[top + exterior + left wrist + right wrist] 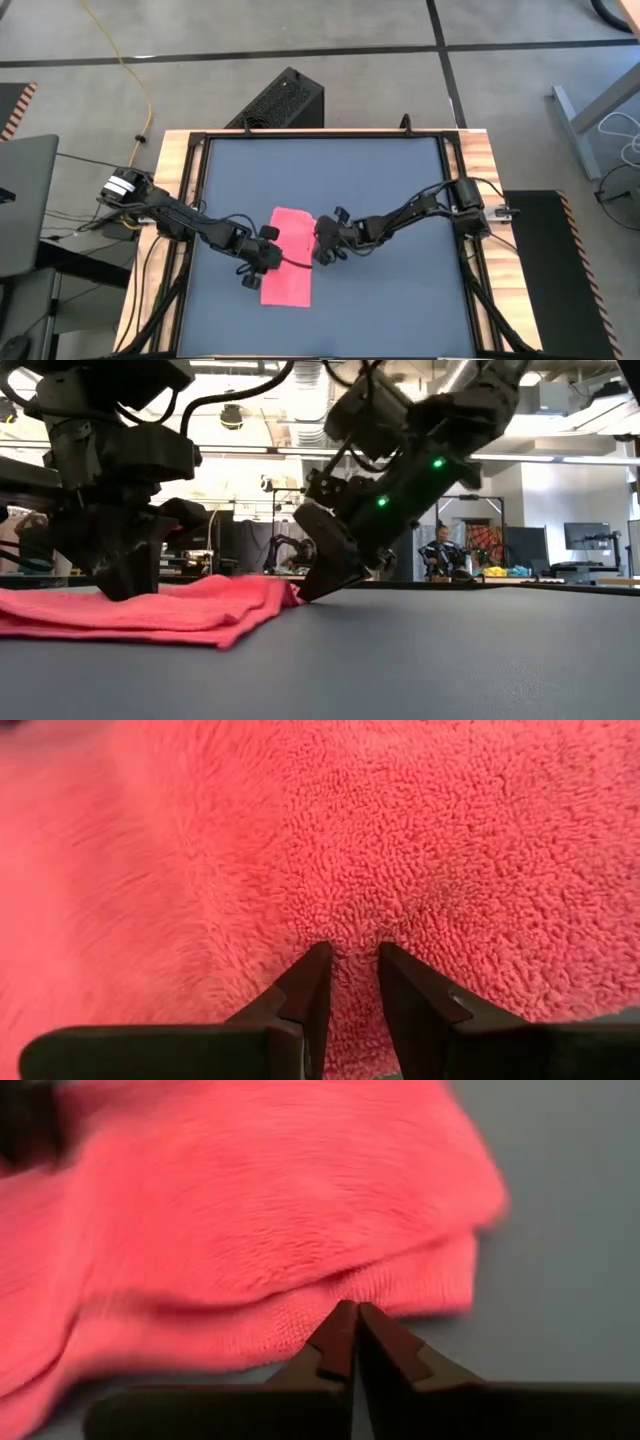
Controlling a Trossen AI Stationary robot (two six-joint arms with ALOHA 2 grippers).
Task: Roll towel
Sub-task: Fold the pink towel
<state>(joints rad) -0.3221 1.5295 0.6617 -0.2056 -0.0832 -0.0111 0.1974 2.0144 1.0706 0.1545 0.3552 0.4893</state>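
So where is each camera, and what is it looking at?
High view: above the table, looking straight down; both arms show.
Low view: at tabletop height, looking level across the table into the room; both arms come down from above.
Left wrist view: on the left arm, looking past the left gripper pinching the towel.
Right wrist view: on the right arm, looking past the right gripper closed at the towel's edge.
All four see the pink towel.

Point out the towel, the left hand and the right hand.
towel (290,285): high view, on its bare near half.
left hand (350,952): left wrist view, between fingertips pinching the pile.
right hand (350,1308): right wrist view, between fingertips at the towel's edge.
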